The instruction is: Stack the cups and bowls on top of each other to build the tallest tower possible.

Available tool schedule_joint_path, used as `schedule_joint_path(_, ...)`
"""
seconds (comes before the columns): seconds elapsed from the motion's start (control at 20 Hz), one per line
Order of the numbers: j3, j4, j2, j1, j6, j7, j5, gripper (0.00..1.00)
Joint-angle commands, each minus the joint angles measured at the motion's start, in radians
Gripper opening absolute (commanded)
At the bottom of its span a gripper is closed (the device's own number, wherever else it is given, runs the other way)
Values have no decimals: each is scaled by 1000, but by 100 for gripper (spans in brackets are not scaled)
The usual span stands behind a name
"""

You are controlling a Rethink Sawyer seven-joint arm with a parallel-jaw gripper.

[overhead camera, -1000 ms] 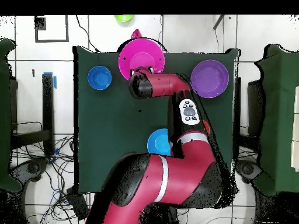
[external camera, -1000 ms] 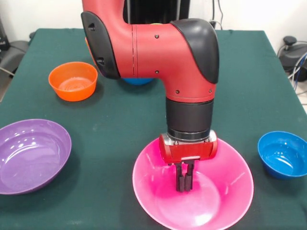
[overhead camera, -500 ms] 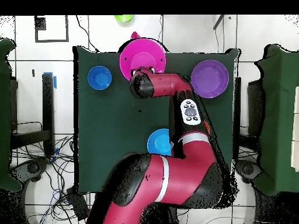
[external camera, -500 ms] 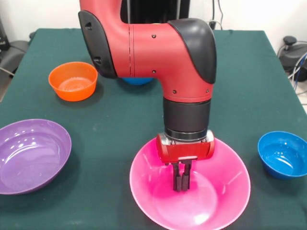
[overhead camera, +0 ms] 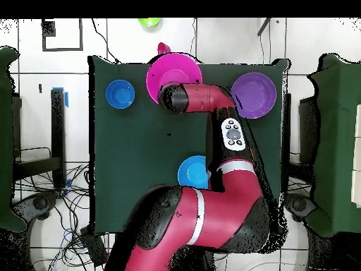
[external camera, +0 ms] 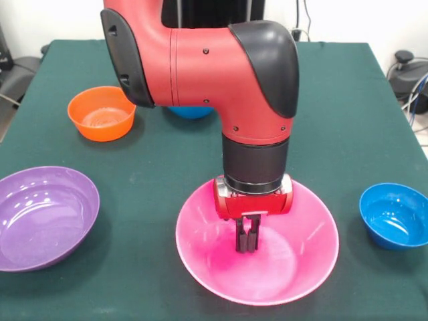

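Gripper (external camera: pixel 247 242) down inside pink bowl (external camera: pixel 304 257), fingers pressed together — nothing visibly clamped. Purple bowl (external camera: pixel 40 217) and orange bowl (external camera: pixel 101 112) on one side, blue bowl (external camera: pixel 396 215) on the other — another blue one (overhead camera: pixel 190 172) partly under the arm.

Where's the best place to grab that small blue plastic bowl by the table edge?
Take the small blue plastic bowl by its rim, coming straight down from above with one finger inside and one outside. It sits upright and open, and its thin wall is probably the only part narrow enough to pinch.
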Motion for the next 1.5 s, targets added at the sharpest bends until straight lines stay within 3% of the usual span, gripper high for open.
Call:
schedule_joint_path(0.05,35,-38,34,-23,234,-93,11,0)
schedule_joint_path(0.6,62,-6,23,-61,248,-119,4,0)
schedule_joint_path(1.5,47,-1,12,-51,215,-75,-8,0)
